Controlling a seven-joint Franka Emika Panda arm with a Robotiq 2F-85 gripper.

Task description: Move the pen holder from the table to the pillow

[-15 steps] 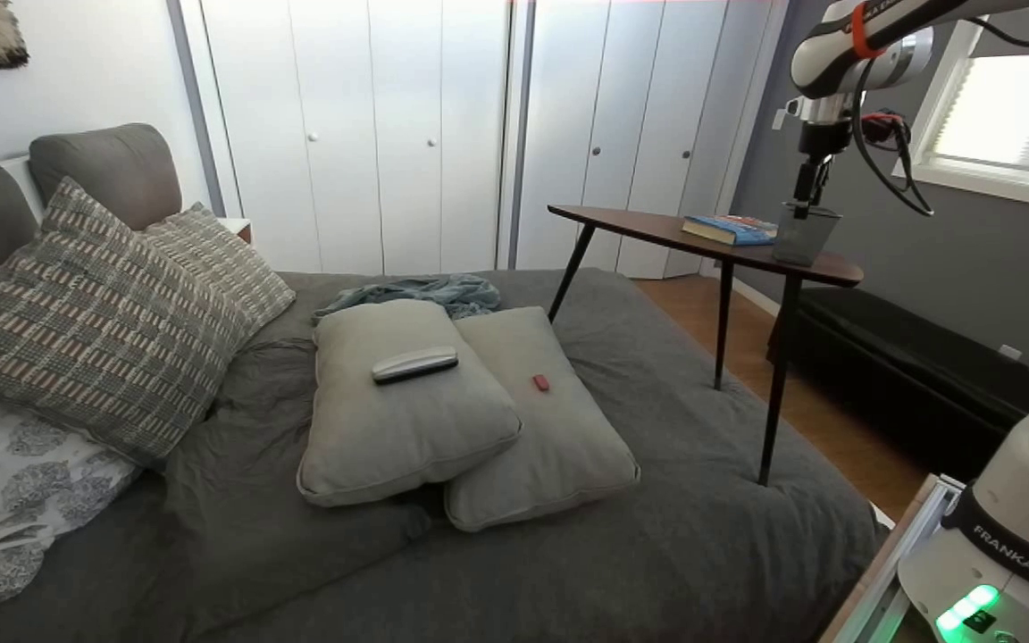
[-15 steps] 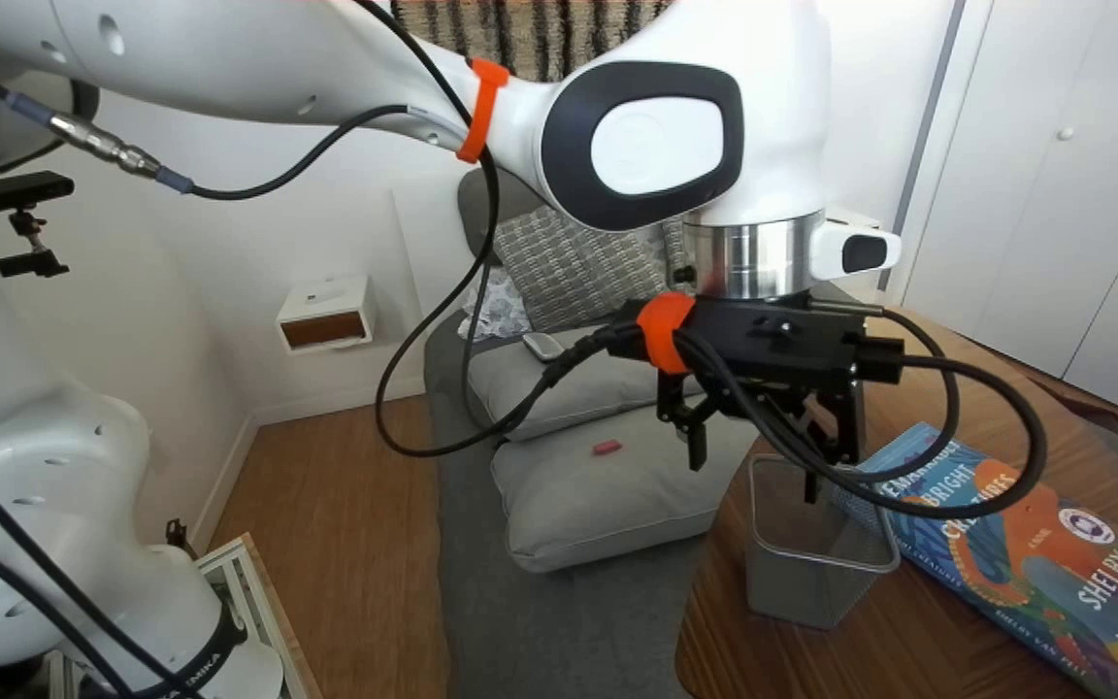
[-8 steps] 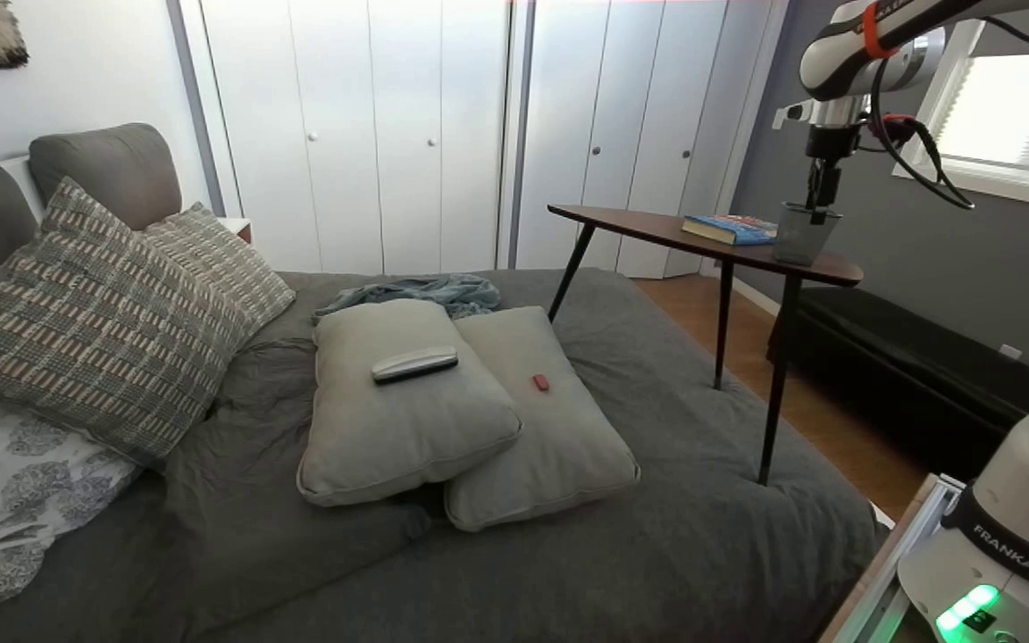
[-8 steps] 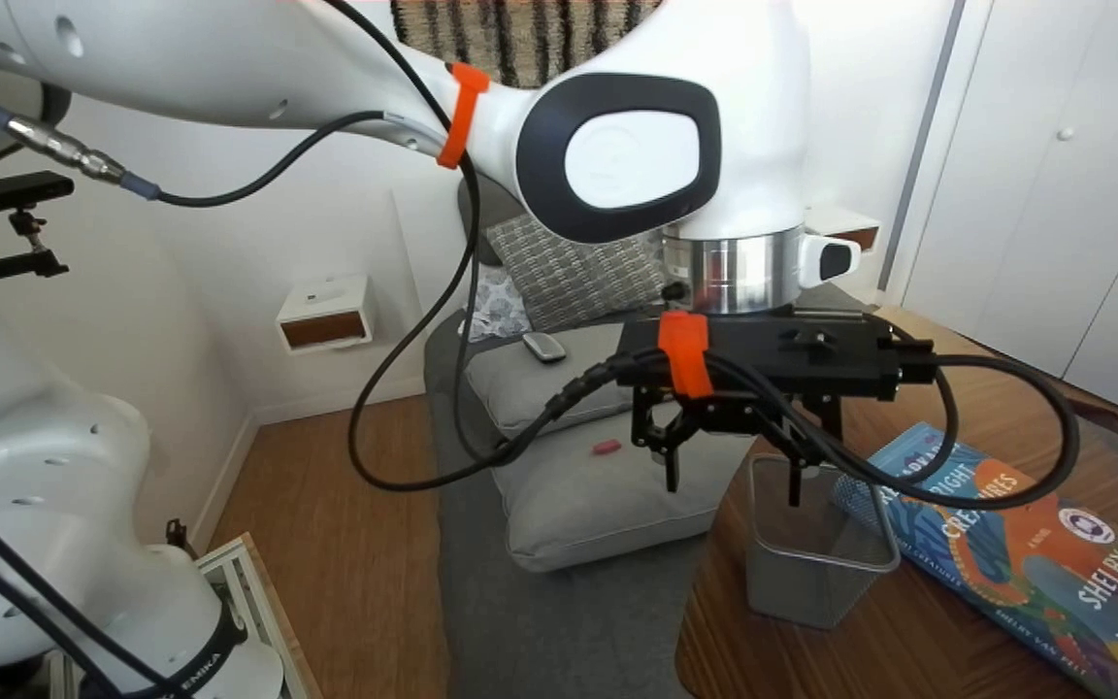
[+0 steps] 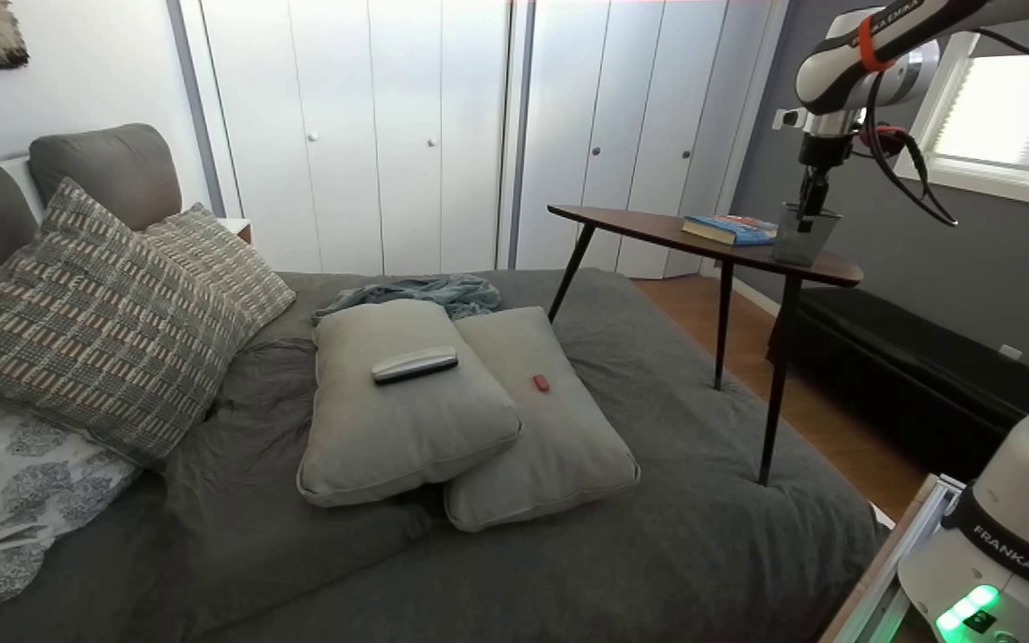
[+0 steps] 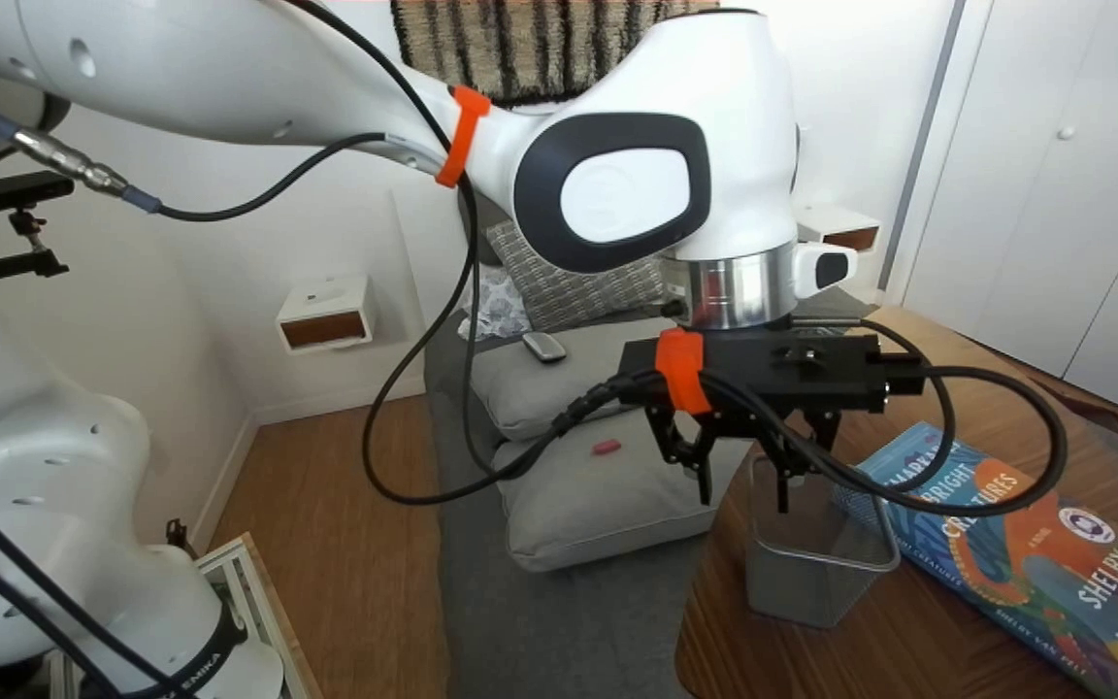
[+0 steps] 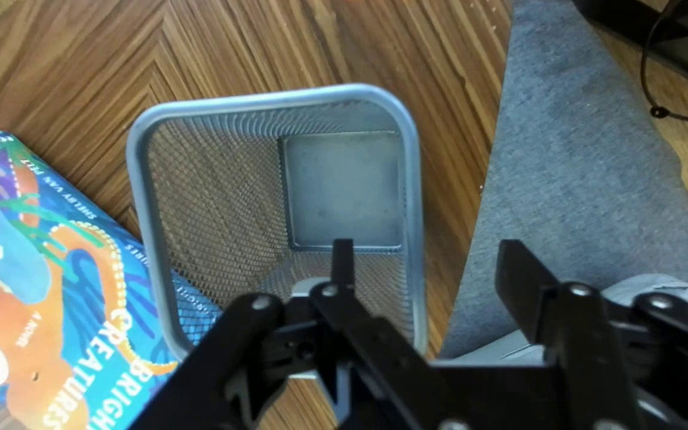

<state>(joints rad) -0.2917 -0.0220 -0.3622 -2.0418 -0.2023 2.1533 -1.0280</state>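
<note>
In an exterior view pen holder stands on table; in an exterior view hand is spread, empty, near pen holder rim; wrist view has its wall between fingers, so lowering should straddle it.

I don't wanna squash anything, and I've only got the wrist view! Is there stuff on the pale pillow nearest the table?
Observer: Yes, both exterior views show a small red object on that pale pillow.
Operator: What about the other pale one?
Observer: A silver-and-black object lies on the other pillow.
Operator: Are the two pillows apart, or is one on top?
Observer: In an exterior view, the pillow with the silver-and-black object partly overlaps the one with the small red object.
</note>
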